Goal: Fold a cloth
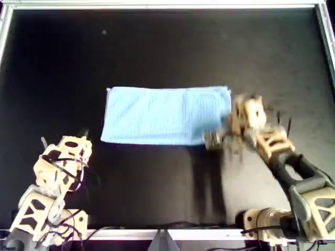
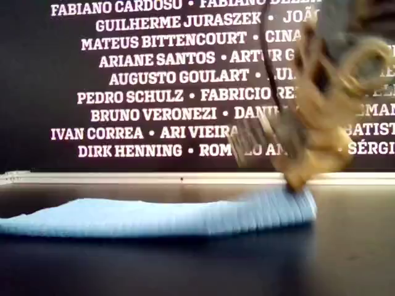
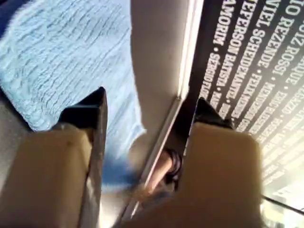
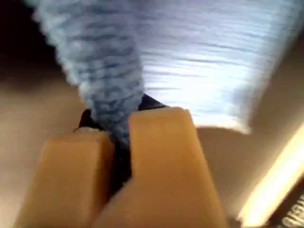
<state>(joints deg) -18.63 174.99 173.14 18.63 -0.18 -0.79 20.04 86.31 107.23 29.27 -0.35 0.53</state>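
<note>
The light blue cloth (image 1: 165,115) lies on the black table as a wide rectangle, doubled over. In the exterior view the cloth (image 2: 154,217) lies low, rising slightly at that view's right end. My right gripper (image 1: 219,138) is at the cloth's near right corner in the overhead view, blurred. The right wrist view shows this gripper (image 4: 121,142) shut on a bunched edge of the cloth (image 4: 190,61). My left gripper (image 1: 76,142) sits apart from the cloth, at the overhead view's lower left. It is open (image 3: 149,114) with nothing between its fingers, and the cloth (image 3: 61,61) lies ahead of it.
A metal rim (image 1: 167,5) frames the black table (image 1: 157,47) at its far edge and sides. Behind it stands a black wall with white printed names (image 2: 154,74). Cables trail by both arm bases along the overhead view's bottom edge.
</note>
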